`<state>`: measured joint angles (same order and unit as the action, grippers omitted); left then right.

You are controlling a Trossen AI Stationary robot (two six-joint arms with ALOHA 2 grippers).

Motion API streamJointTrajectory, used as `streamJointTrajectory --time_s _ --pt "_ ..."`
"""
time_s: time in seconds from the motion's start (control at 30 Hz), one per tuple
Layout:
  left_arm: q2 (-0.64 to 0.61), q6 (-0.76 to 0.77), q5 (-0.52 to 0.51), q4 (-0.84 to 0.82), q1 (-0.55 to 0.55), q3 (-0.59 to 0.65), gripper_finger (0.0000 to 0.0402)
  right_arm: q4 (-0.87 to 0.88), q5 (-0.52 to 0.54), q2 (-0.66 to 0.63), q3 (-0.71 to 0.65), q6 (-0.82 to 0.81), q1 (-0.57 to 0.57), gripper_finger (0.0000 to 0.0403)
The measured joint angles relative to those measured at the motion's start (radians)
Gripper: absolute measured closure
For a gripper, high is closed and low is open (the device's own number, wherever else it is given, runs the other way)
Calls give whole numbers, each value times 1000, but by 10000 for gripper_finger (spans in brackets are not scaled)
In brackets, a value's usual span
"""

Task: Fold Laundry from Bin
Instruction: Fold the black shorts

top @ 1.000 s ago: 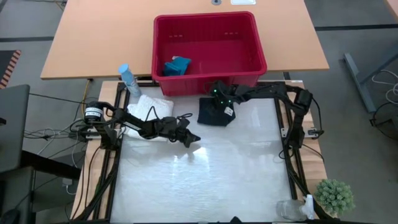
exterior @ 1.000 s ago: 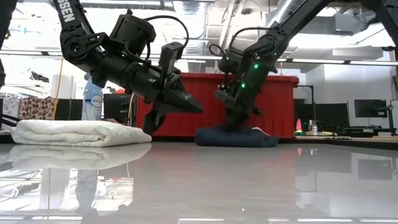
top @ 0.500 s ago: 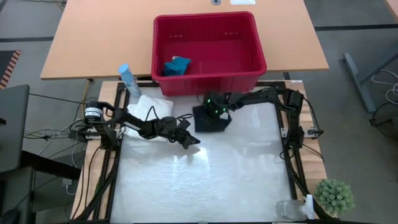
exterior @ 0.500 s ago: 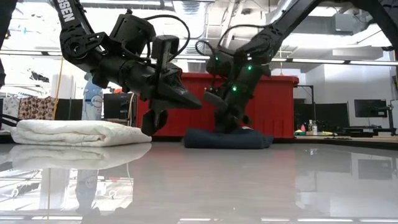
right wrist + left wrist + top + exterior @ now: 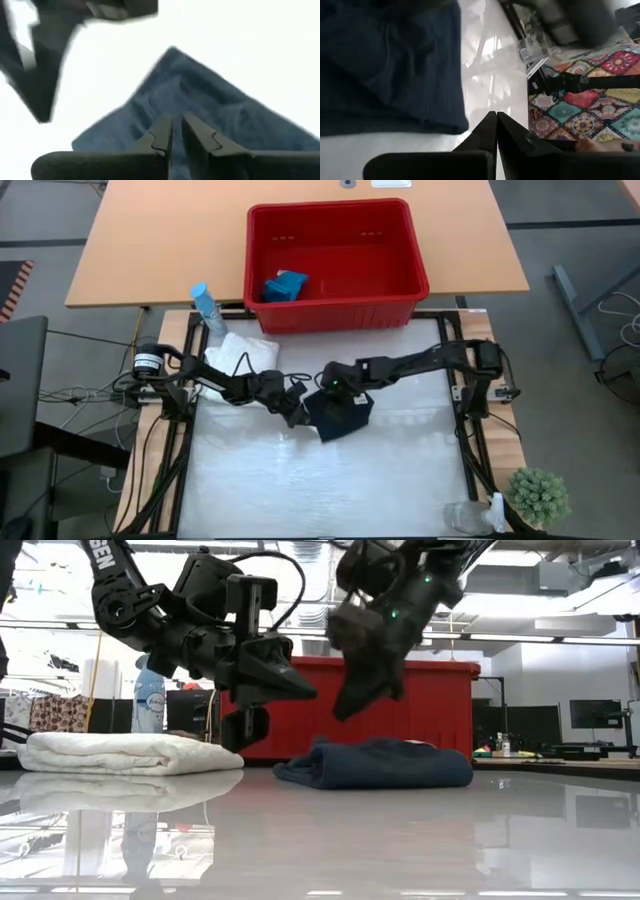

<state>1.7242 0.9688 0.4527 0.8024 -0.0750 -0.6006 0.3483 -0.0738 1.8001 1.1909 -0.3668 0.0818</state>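
The right hand [image 5: 345, 705] hangs above the navy cloth [image 5: 338, 412], fingers nearly together and gripping nothing. The left hand [image 5: 297, 417] is closed beside the cloth's edge. To fold well, each hand should probably take a near corner and carry it straight over. Open bench [image 5: 300, 480] lies in front; the white cloth [image 5: 245, 355] and bin [image 5: 400, 300], holding the teal cloth [image 5: 285, 285], sit behind.

Both grippers crowd the table's [image 5: 400, 480] middle over the navy cloth [image 5: 340, 412]. The folded white cloth [image 5: 240, 355] blocks the far left, with the bin [image 5: 335, 305] behind. The near half lies open.
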Motion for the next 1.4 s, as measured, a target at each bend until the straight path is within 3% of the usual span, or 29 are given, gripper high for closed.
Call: streamJointTrajectory --time_s 0.13,0.23,0.4,0.53,0.6,0.73,0.83,1.07,1.3,1.4 --pt "-19 -16 -36 2 0 -1 401 33 -22 -70 1 -8 3 324" --pt "-74 -52 -131 -4 9 -2 401 75 -47 -162 -1 -1 -6 318" --pt "-165 -171 -279 -54 9 -15 402 356 178 -315 3 -38 -53 316" --pt "-182 -233 -369 -136 9 -68 402 574 206 -386 1 -120 -63 308" --pt "-182 -294 -414 -228 8 -113 401 555 206 -411 -10 -130 -71 297" --pt "-180 -588 -534 -518 -2 -227 392 412 203 -399 -50 -36 -106 268" --pt "-169 -798 -476 -640 -37 -298 377 399 199 -367 -56 43 -110 245" --pt "-136 -963 -73 -683 -202 -312 360 352 203 -278 -56 154 -108 238" --pt "-62 -1110 29 -651 -246 -313 383 282 158 -204 -57 212 -106 274" --pt "-25 -1201 18 -658 -240 -318 383 277 151 -180 -57 226 -106 277"
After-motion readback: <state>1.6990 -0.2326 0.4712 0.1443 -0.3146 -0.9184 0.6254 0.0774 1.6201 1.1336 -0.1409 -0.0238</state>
